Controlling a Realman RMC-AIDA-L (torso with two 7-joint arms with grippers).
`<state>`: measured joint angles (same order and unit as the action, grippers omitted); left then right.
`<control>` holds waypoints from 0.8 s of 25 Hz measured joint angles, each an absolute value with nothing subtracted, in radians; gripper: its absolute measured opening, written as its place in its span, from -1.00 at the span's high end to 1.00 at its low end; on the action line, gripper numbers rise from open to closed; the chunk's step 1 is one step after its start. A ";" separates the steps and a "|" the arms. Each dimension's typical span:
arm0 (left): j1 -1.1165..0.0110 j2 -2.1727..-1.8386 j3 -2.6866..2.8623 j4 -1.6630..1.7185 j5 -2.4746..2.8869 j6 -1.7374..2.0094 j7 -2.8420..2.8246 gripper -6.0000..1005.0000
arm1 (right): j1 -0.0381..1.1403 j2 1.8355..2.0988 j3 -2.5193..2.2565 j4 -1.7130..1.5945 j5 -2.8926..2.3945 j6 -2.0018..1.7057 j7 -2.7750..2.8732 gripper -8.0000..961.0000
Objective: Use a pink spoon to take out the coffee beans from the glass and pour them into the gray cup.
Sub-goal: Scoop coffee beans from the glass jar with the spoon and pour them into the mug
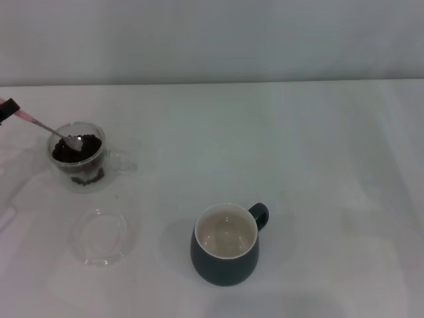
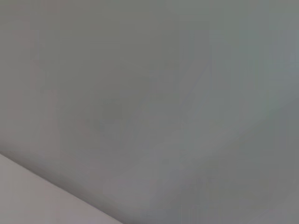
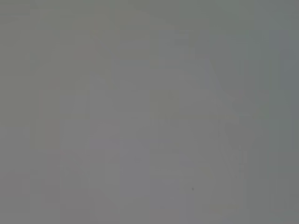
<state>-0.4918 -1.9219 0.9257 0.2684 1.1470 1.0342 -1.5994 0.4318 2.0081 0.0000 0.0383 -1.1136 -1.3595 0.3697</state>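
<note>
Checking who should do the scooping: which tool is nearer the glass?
Left. The left tool sits at the table's left edge holding the pink spoon over the glass; the right tool is out of view.

Looks like a staged lab or test bench, not a lived-in kitchen: plain white table [image 1: 318, 152] and bare pale wall [image 1: 212, 40] behind it. Only coffee props are set out: glass [image 1: 79, 157] of beans, gray cup [image 1: 226, 245], flat clear dish [image 1: 101, 236]. Wrist views show blank grey surface only.
</note>
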 joint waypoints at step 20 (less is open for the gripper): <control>-0.498 -1.927 0.931 0.267 1.171 1.034 -1.668 0.73 | 0.428 2.010 0.000 0.038 -1.110 -1.358 0.370 -0.81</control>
<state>-0.4976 -1.9273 0.9311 0.2669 1.1706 1.0340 -1.6682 0.4280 2.0095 0.0000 0.0383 -1.1098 -1.3577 0.3699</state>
